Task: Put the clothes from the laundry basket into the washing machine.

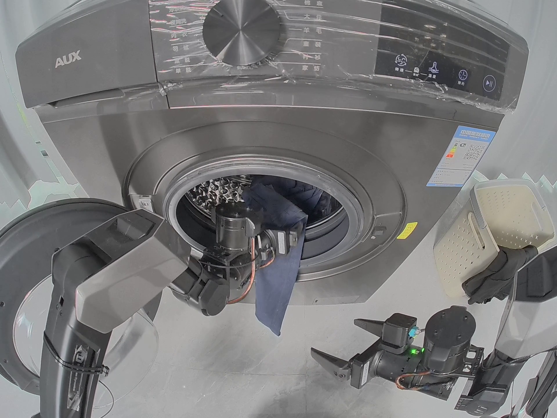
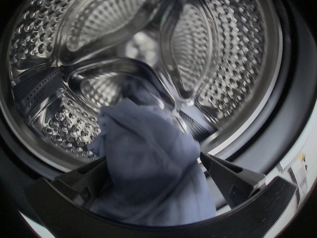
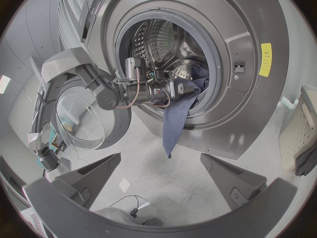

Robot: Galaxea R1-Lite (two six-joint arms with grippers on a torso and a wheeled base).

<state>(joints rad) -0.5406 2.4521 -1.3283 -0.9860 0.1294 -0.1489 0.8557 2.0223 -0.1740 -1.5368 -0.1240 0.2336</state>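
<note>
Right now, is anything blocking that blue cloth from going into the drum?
Nothing visible. The door is swung wide open and the drum mouth is clear. The cloth lies partly inside, within the open left claw, its tail hanging over the rim.

Your washer door [image 1: 23, 251] is cut by the left edge; dark cloth [image 1: 496, 274] on the laundry basket [image 1: 505, 222] hides partly behind your right arm [image 1: 531, 314].

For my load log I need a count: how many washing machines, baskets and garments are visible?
Washing machine: 1
Laundry basket: 1
Garments I can tell apart: 2 (blue garment hanging from the drum opening, dark garment hanging from the basket)
Total: 4
</note>
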